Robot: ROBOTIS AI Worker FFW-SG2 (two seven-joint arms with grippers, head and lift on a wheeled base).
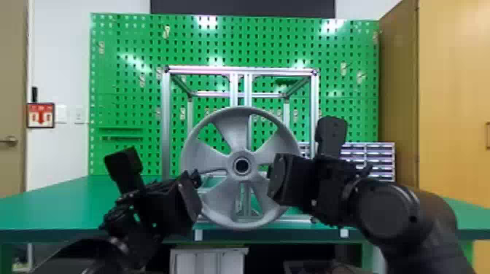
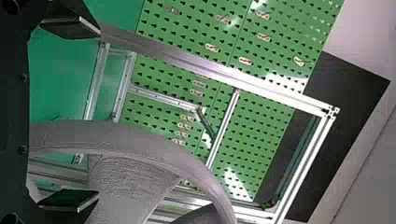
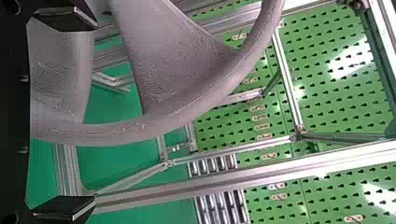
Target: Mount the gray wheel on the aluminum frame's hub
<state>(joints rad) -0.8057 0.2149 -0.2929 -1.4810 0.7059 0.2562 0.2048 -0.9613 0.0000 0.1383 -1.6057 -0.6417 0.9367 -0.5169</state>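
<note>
- From where I stand, the left arm comes up from the lower left of the head view, its claw [image 1: 159, 169] beside the lower left of the gray wheel [image 1: 235, 136]; its two fingers are spread wide.
- The right arm reaches in from the lower right, bent inward, with its claw [image 1: 304, 145] at the wheel's right side, fingers wide too.
- Each wrist view has the rim passing through the space between that claw's fingers.
- The wheel stands upright mid-frame, in front of the aluminum frame [image 1: 240, 70]; whether it's seated on the hub, I can't tell.
- Its lower rim appears near the front edge of the green tabletop [image 1: 54, 207].
- There's a gap between its upper rim and the frame's top beam.
- The right wrist's camera housing appears just beside the frame's right post [image 1: 314, 109].
</note>
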